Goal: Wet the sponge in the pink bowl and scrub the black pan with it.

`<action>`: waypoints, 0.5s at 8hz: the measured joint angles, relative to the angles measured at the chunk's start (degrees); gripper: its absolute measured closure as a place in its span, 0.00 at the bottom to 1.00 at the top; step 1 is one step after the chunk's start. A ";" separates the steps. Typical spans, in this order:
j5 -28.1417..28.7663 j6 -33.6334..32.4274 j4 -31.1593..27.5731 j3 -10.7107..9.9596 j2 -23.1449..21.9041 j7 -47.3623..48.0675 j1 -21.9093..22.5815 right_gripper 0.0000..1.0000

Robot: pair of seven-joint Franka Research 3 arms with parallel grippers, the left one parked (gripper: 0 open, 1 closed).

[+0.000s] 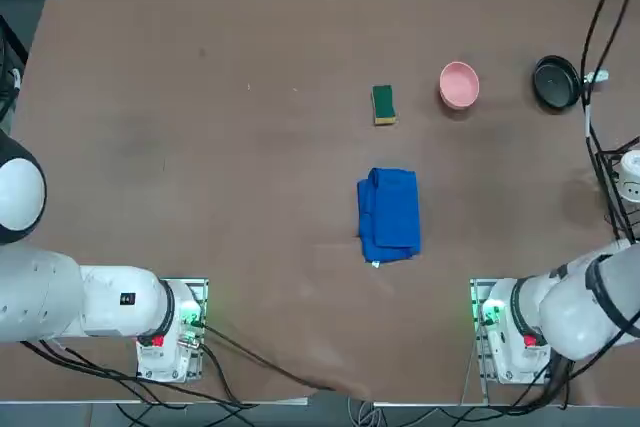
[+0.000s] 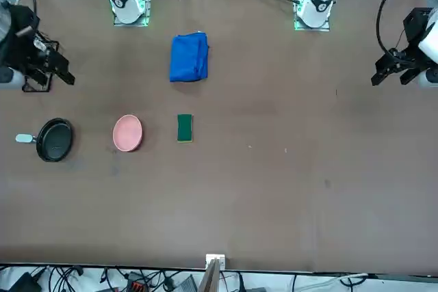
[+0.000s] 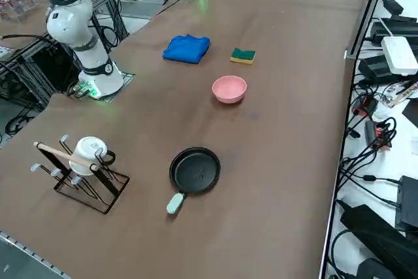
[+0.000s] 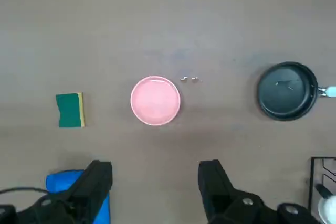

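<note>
Top view: you get the sponge (image 1: pixel 384 105) on the counter (image 1: pixel 250 147), green side up with a yellow edge showing, left of the pink bowl (image 1: pixel 459 85). The black pan (image 1: pixel 556 82) is right of the bowl; dark cables cross near it and cover part of its handle. Blue cloth (image 1: pixel 389 215) lies nearer you than the sponge. The white mug (image 1: pixel 629 176) and its rack (image 1: pixel 618 187) are cut by the right edge, partly behind cables. Your right pincer is out of this view.

Front view: sponge, bowl, pan all in plain sight, in a row, none touching. Pan handle (image 2: pixel 25 138) points to the picture's left edge. Rack is mostly hidden behind the right arm's dark end parts at the left; you can't make out the pincer's fingers there.

Right side view: pan shows whole, pale handle included. Mug sits on the rack, a light wooden bar alongside it. You can see the right pincer's tips at the top edge.

Right wrist view: right pincer (image 4: pixel 155 190) stands wide apart, nothing between its fingers, above the counter. One finger covers part of the blue cloth. Rack, mug and pan handle are cut off by the frame. Sponge and bowl show whole, apart.
</note>
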 joint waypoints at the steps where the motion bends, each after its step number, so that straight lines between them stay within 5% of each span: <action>1: -0.97 0.10 -2.51 4.52 -2.01 0.00 -4.36 0.00; 2: -1.55 1.14 -5.82 8.04 -4.42 0.00 -7.87 0.00; 4: -1.91 4.40 -13.75 10.52 -10.39 -0.27 -11.31 0.00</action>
